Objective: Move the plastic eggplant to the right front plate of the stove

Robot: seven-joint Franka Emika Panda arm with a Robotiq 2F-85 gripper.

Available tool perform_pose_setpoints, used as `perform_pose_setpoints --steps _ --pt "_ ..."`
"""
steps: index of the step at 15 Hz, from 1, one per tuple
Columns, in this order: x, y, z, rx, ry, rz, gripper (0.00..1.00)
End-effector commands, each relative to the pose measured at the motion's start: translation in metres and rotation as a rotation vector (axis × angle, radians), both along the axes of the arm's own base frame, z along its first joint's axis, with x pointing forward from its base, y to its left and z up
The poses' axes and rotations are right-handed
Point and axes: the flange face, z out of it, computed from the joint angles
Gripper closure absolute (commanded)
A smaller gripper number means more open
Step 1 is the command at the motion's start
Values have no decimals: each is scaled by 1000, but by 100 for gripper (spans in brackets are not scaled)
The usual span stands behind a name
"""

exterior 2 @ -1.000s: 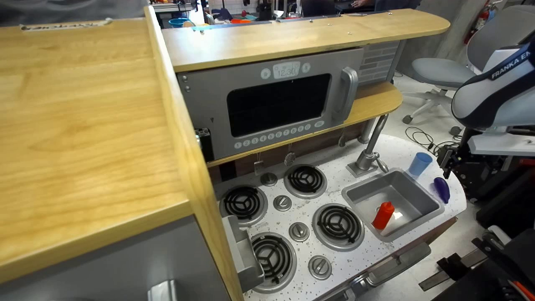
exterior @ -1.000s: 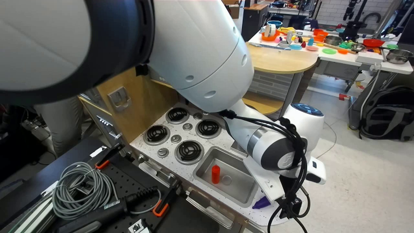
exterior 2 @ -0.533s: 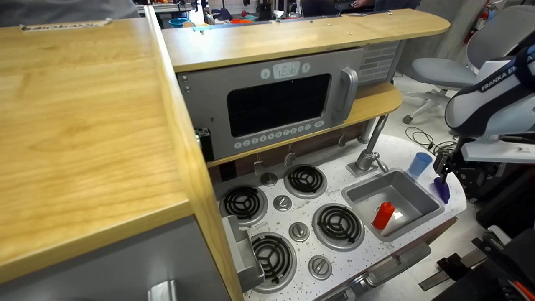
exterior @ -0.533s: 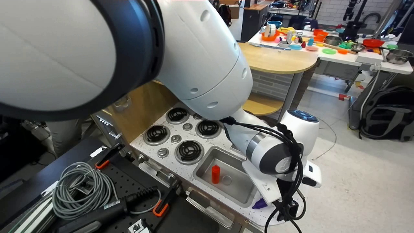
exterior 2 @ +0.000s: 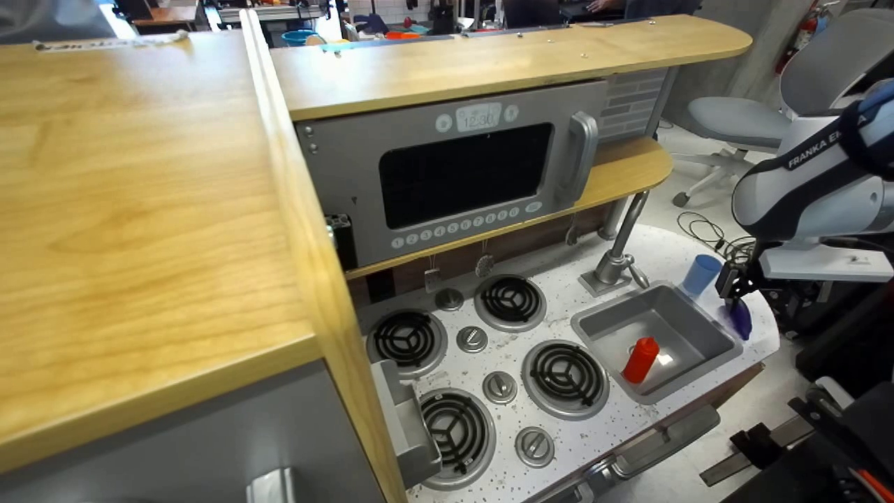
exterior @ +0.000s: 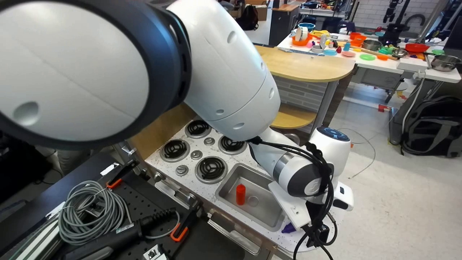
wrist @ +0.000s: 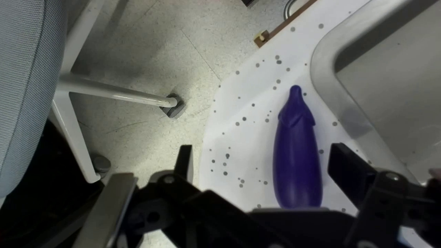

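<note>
Just beside the sink [wrist: 351,113], on the rounded end of the white speckled worktop [wrist: 241,144], can see the plastic eggplant [wrist: 298,162], glossy and deep purple, lying flat, with the stem end toward the top of the wrist view and the fat end partly covered by the hand [wrist: 262,148]. Hangs spread wide over the eggplant, with fingers [wrist: 349,172] to either side, one near the sink, the other seen in front of the worktop's curved edge and the floor [wrist: 148,137]. Cannot tell about any contact. In an exterior view, can make out only a purple tip of the eggplant, showing past the white bracket [exterior: 290,206] on the arm [exterior: 231,79]. Across the sink, well apart from the eggplant, can see the stove [exterior 2: 513,349], with two rows of black coils in pale rings, and the right front plate [exterior 2: 566,379] closest to the sink on the front side. Inside the sink, in both exterior views, can see a red bottle [exterior 2: 640,360], and just outside the rim, between the tap [exterior 2: 614,267] and the eggplant, a blue cup [exterior 2: 702,274]. Above the stove, on a wooden shelf [exterior 2: 635,168], can see a grey microwave [exterior 2: 475,168]
</note>
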Motion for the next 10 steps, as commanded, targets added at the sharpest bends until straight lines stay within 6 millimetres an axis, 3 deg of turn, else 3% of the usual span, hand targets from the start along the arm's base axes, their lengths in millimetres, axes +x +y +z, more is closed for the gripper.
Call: perform_pose_setpoints --steps 1,5,7,10 --pt "9 0 -11 -9 15 12 0" --pt "13 1 -19 -11 24 18 0" --pt "16 1 -22 -15 23 24 26" --pt "22 4 -20 -13 13 40 51"
